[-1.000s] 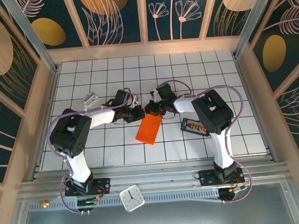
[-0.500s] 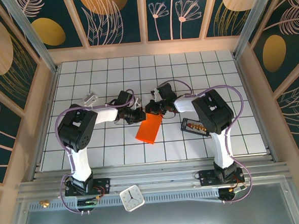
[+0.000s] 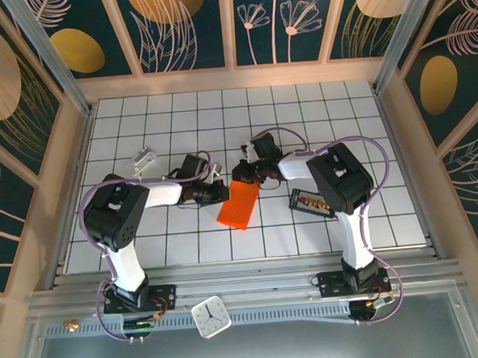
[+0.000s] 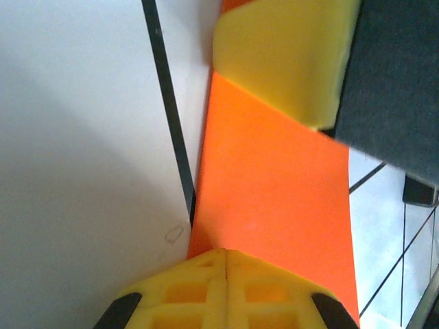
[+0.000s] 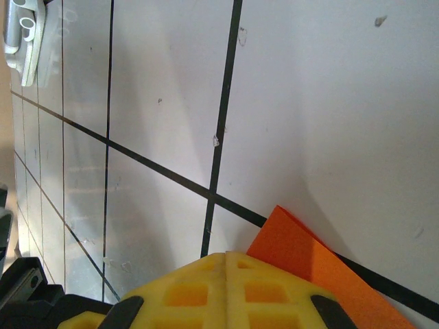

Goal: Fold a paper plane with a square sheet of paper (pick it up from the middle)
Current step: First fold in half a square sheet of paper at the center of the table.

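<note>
Sheet of paper [image 3: 239,203], bright orange and folded into a narrow strip, is lying flat on the gridded white table [image 3: 301,126], mid-table, between the two arms and running diagonally from upper right to lower left.

Left gripper [image 3: 217,193] is sitting at the strip's left long edge, jaws pressed fully together with nothing between them. In the left wrist view its yellow fingertips [image 4: 206,274] are overlapping the near end of the paper, tips over it and not around it; whether they are touching it I cannot tell.

Right gripper [image 3: 243,174] is sitting at the strip's upper end, jaws also fully closed and most likely pinching the paper. In the right wrist view the paper's corner is poking out just beside the closed tips, on their right. From the left wrist view, one of the right gripper's yellow pads [image 4: 281,55] is lying over the far end of the strip.

Silvery block [image 3: 144,160] is lying well left of the paper, black tray [image 3: 309,201] just right of it.
</note>
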Robot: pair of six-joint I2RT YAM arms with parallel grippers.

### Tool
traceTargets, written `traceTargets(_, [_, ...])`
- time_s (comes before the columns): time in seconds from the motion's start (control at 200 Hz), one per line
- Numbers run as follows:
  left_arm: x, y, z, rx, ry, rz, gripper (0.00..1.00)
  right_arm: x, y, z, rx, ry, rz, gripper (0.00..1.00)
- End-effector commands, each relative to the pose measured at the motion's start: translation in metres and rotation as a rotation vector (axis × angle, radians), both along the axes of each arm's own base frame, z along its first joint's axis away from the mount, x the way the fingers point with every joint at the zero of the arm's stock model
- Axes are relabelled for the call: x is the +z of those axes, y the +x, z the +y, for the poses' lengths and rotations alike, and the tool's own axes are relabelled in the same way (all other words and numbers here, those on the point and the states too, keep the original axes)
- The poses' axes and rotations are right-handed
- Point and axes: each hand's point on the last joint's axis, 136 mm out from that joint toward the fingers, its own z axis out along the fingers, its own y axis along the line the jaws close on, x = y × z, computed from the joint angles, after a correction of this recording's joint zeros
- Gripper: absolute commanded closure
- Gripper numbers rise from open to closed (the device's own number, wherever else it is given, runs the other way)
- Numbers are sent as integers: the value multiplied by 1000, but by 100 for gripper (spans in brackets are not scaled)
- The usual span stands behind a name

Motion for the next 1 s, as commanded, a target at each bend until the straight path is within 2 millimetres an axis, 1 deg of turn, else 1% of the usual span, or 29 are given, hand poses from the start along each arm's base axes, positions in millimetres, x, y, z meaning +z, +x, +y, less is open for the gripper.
traceTargets(0.0, [-34,-59,26,-34,87,210,100,-60,-18,-39,-57,-207,113,100])
traceTargets(0.355, [-42,-100,40,-39,74,296,100,-62,-19,-42,-61,-220,116,100])
traceTargets(0.545, [-43,-112,48,-30,85,315,100,-62,-18,-42,-62,-222,114,100])
traceTargets(0.761, [-50,-129,56,-8,94,363,100,-63,-18,-42,-62,-225,114,100])
traceTargets(0.771, [-46,-128,56,-9,86,347,100,-62,-18,-42,-61,-225,113,100])
traceTargets(0.796, [-44,-128,56,-8,85,343,100,-63,-17,-42,-63,-226,114,100])
traceTargets(0.996, [-44,-139,62,8,97,360,100,-63,-17,-42,-63,-228,113,100])
